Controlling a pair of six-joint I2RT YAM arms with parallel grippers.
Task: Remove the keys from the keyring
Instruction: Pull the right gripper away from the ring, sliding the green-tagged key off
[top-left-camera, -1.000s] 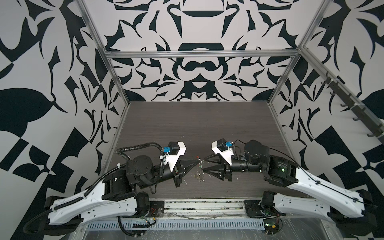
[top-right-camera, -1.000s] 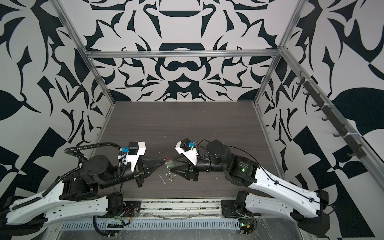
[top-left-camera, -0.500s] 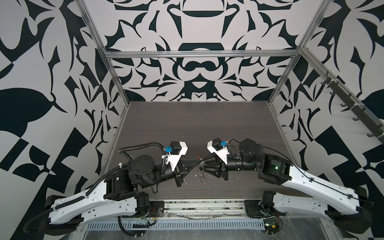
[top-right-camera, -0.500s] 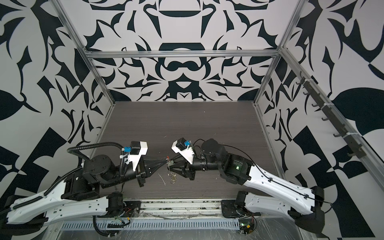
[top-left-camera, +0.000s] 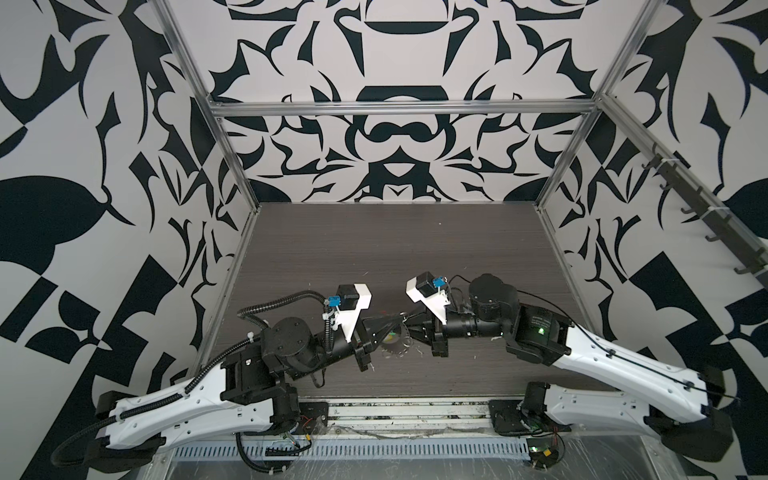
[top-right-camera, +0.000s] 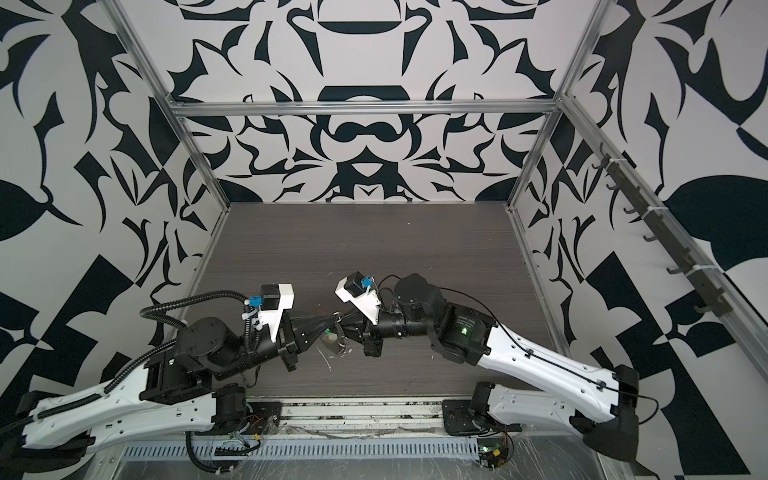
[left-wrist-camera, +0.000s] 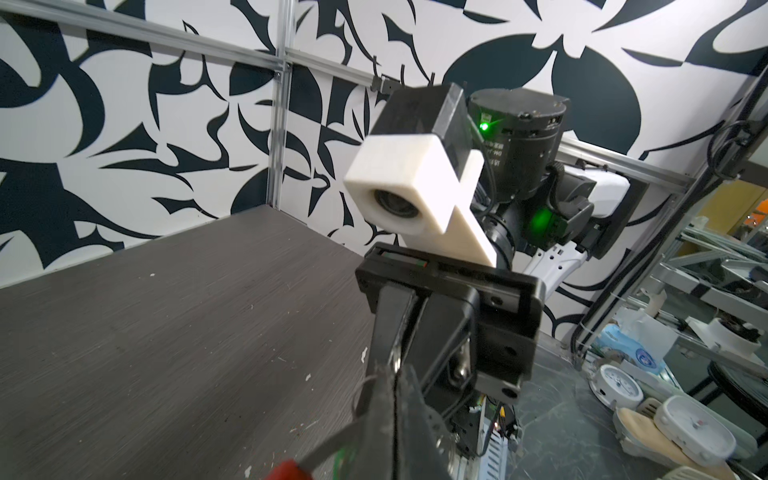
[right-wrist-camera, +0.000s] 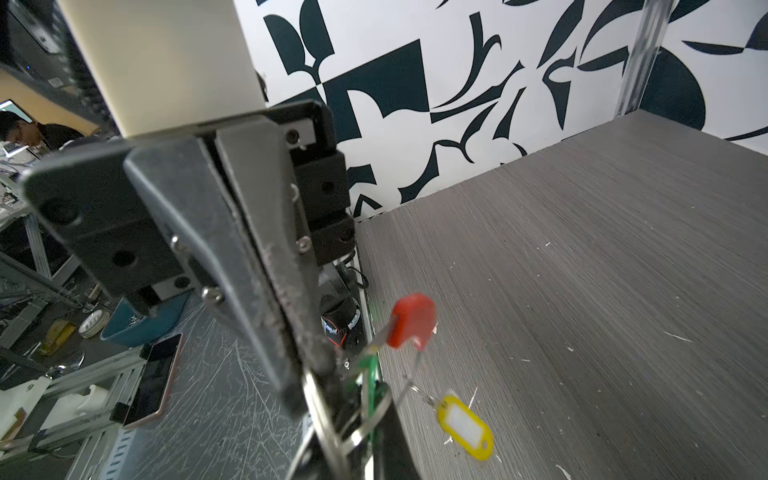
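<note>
Front-centre above the table (top-left-camera: 374, 249), the two arms meet almost tip to tip in both top views. Left gripper (top-left-camera: 400, 320): jaws pressed together, pinching the grey wire of the keyring (right-wrist-camera: 411, 318) close to its red sleeve (left-wrist-camera: 286, 471). Right gripper (top-left-camera: 410, 326): jaws also closed, clamped on the silver metal of the keys (right-wrist-camera: 332, 432) right beside the left tips; can't tell which key, or whether it has the blade or the split ring. The keyring hangs between and just below the two tips, off the surface. Green tag (right-wrist-camera: 369, 372) is tucked against the left fingertips, partly hidden. Yellow tag (right-wrist-camera: 465, 428) dangles free on its small ring from the hoop wire, touching neither gripper. White flecks lie scattered on the tabletop
</note>
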